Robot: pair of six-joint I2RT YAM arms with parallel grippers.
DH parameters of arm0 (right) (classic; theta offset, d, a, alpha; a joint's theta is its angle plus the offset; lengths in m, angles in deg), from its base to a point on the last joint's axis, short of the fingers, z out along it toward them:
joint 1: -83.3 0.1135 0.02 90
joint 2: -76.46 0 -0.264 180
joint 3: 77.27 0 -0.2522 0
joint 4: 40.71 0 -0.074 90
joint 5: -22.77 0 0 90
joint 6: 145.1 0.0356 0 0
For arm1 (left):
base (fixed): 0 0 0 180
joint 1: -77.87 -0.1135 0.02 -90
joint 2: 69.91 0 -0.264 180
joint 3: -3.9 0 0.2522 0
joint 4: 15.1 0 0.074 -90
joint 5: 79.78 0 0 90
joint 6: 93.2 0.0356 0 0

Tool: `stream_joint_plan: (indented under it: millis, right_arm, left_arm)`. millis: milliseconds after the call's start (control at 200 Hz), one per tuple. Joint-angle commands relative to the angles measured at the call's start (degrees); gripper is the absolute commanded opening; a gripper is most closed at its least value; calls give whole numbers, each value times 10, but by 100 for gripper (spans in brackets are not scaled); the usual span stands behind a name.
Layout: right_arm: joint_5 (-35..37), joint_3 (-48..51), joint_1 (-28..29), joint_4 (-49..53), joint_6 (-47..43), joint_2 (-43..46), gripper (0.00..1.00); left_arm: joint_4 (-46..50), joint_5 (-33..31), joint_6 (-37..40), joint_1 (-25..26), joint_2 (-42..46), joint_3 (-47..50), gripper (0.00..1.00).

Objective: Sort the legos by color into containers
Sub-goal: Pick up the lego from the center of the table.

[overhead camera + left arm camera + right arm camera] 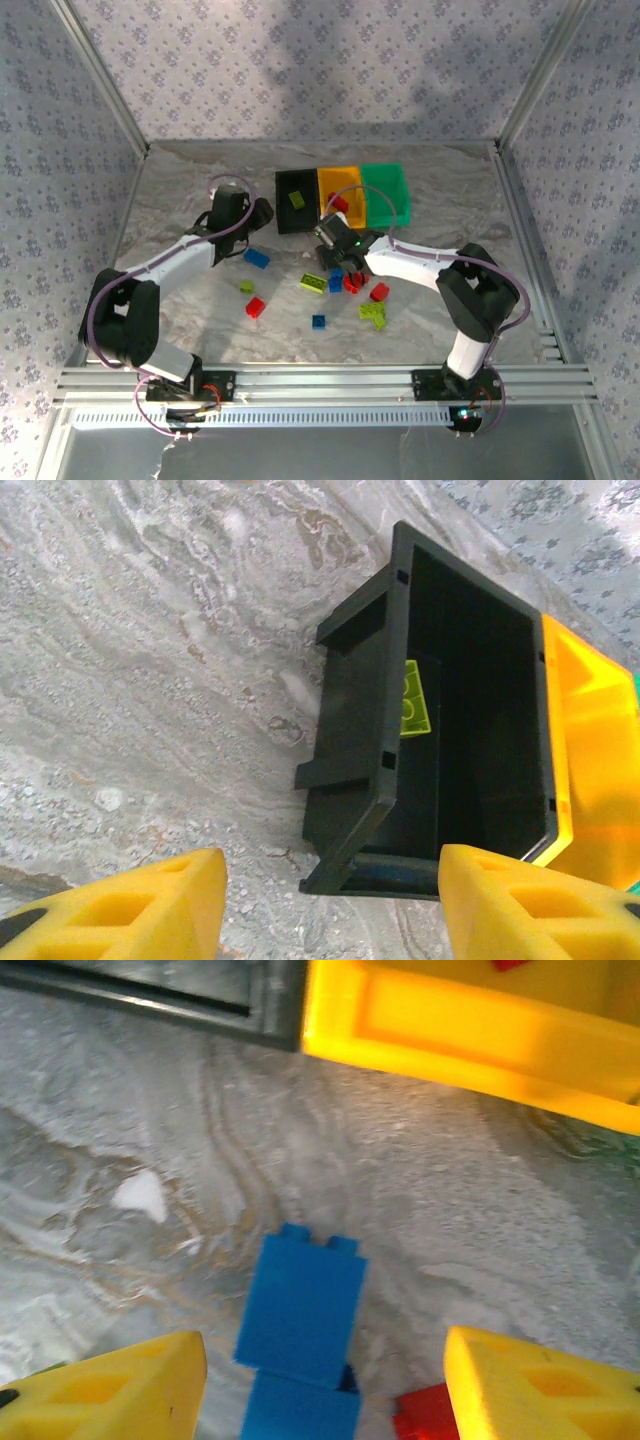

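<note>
Left hand (330, 910), fingers apart and empty, hangs beside the black bin (365, 680), which holds one lime brick (415, 700). Right hand (325, 1390), fingers apart, hangs over a blue brick (300, 1310) lying on the tabletop (480, 1210) near the yellow bin (450, 1030). Other bricks (255, 306) lie loose nearby.

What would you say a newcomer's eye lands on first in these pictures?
Probably the row of containers at the far side of the tabletop: a black bin, an orange-yellow bin and a green bin, the black one holding a lime lego. Next come the loose legos in red, blue and lime, scattered in front of them. In the right wrist view, the right end effector stands open over a blue lego.
</note>
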Motion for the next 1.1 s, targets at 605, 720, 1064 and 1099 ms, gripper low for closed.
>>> stream_joint_plan:
  millis: [605, 720, 1064, 1099]
  right_arm:
    - [10, -89, -1, 43, 25, -79, 47]
    - [9, -98, 7, 39, 25, -87, 47]
    - [58, -104, 18, 87, 34, -109, 47]
    - [58, -102, 18, 88, 34, -110, 48]
  left_arm:
    - [1, 15, 3, 1, -3, -28, 59]
    - [-10, 9, 0, 0, 4, -15, 59]
    - [12, -1, 7, -6, 22, -17, 59]
    - [11, 2, 8, -5, 22, -15, 59]
